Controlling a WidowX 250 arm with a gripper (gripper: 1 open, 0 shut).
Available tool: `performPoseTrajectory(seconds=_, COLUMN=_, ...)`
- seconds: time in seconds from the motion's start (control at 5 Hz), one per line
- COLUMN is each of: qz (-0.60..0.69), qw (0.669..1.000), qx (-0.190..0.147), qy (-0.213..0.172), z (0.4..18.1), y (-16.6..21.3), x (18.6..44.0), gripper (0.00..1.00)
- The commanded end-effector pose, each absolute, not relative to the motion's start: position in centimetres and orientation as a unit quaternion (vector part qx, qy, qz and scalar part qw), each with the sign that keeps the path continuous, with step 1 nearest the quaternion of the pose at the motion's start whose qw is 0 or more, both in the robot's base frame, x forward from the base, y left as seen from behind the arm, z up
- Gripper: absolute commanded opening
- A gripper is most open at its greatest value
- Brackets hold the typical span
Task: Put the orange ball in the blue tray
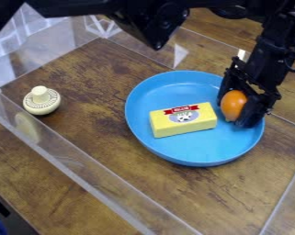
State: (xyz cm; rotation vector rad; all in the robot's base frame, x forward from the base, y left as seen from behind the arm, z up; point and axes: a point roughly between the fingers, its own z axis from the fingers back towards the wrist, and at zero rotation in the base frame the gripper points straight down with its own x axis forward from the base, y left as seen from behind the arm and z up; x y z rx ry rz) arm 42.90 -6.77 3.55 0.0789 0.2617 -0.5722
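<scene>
Sitting between the black fingers of the gripper [239,103], the orange ball [235,104] is at the right-hand rim of the blue tray [175,145], over the inner side of that rim rather than outside it. The jaws are pinched on the ball from either side, pointing steeply down, which suits a pick from above. Whether the ball rests on the tray floor or hangs just clear cannot be told.

A yellow block [184,119] lies in the tray's middle, so the right edge is the free spot. A cream knobbed object [39,99] stands near the table's left edge, well apart.
</scene>
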Motion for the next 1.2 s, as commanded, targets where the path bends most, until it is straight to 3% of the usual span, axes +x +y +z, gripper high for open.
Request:
performPoseTrajectory(seconds=0.0, qz=-0.266, qw=0.959, qx=0.039, qy=0.087, z=8.0, y=-5.7, x=43.2, gripper=0.0)
performPoseTrajectory(seconds=1.0, qz=-0.258, qw=0.96, qx=0.042, qy=0.101, z=9.6, y=-5.2, x=42.0, gripper=0.0)
